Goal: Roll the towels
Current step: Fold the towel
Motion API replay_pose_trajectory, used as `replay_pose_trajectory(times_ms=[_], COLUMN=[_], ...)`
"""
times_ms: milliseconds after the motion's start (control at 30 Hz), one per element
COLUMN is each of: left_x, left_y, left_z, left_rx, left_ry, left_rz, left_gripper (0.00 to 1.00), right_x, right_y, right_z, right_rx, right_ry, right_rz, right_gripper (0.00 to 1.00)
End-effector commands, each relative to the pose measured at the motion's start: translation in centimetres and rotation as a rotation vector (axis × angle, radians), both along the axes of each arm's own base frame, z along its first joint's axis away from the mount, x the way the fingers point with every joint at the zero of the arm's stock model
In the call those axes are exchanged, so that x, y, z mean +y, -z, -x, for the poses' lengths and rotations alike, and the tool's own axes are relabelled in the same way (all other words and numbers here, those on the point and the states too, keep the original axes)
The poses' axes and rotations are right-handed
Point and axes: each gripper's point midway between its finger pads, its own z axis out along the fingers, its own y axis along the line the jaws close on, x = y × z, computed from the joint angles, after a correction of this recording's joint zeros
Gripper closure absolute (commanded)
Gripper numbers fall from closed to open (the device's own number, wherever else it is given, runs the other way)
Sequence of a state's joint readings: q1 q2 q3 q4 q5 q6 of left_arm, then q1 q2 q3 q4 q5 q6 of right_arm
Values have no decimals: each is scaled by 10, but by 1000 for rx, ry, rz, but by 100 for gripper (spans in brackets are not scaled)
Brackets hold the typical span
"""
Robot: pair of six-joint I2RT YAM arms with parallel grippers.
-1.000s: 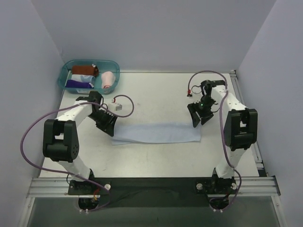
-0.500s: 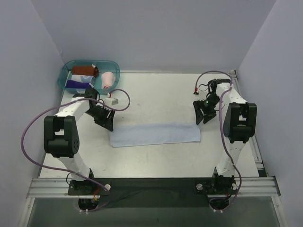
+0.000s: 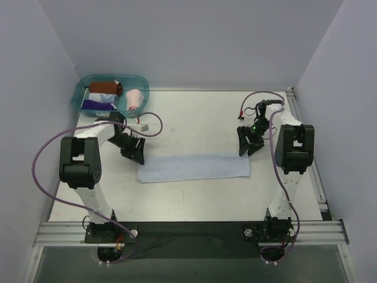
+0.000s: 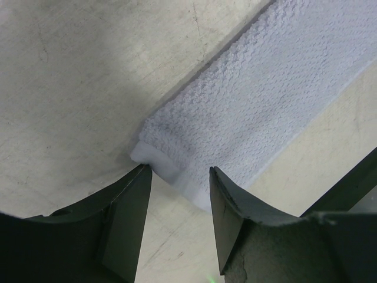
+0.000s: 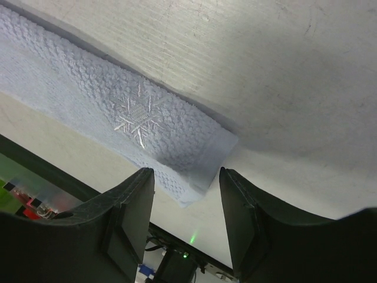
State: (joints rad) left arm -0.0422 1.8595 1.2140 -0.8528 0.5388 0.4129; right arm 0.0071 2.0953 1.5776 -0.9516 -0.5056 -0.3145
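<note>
Blue towel: the light blue towel lies flat on the worktop as a long narrow strip, running left to right between the two arms. It is not rolled.
Towel details: a smooth pale hem shows at the left end; a stitched snowflake sits near the right end.
Left pincer: the left pincer is at the far left corner of the strip. Its two fingers stand apart, with the towel's end and its pale hem showing in the gap, and they grip nothing.
Right pincer: the right pincer is at the far right corner of the strip. Its fingers also stand apart, with the corner of the towel between them, and nothing is held.
Contact: I cannot tell if the fingertips touch the cloth or the worktop.
Tub: a teal tub stands at the far left corner of the worktop, well apart from the strip.
Pink towel: the pink towel lies rolled in the right part of the tub.
Other rolls: a brown roll and a purple roll lie in the left part of the tub.
</note>
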Motion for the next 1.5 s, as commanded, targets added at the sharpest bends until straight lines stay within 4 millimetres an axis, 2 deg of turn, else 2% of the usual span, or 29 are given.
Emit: replay_pose_trajectory(times_ms=[0, 267, 600, 733, 767, 833, 1000, 1067, 1100, 1133, 1233, 1367, 1467], left_x=[-7, -11, -1, -2, -3, -3, -1, -3, 8, 12, 20, 17, 14], left_y=[-4, -3, 9, 9, 10, 8, -1, -11, -15, -22, -31, -29, -26], left_z=[-10, -10, -17, -19, -19, -20, -20, -18, -22, -23, -28, -30, -37], left_rx=[-28, -23, -14, -10, -4, -10, -29, -53, -69, -89, -113, -93, -73], left_ry=[-14, -32, -86, -94, -95, -97, -109, -102, -130, -137, -159, -159, -168], left_rz=[51, 73, 26, 37, 40, 43, 67, 79, 89, 94, 126, 152, 176], left_gripper=[46, 55, 59, 63, 67, 73, 100, 100, 100, 100, 100, 100, 100], right_x=[1, -5, -12, -8, -7, -6, -11, -18, -22, -29, -35, -31, -29], right_y=[-5, -2, 2, 1, 1, -1, -13, -19, -24, -28, -38, -40, -31], right_z=[8, 14, 19, 16, 16, 16, 15, 15, 14, 11, 3, -6, -13], right_rx=[42, 61, 73, 70, 73, 67, 37, 21, 2, -14, -39, -33, -16], right_ry=[20, 60, 75, 84, 83, 84, 101, 118, 122, 138, 162, 182, 182], right_rz=[-9, -35, -29, -49, -53, -60, -66, -67, -65, -65, -88, -118, -121], right_gripper=[52, 62, 61, 68, 75, 81, 100, 100, 100, 100, 100, 100, 100])
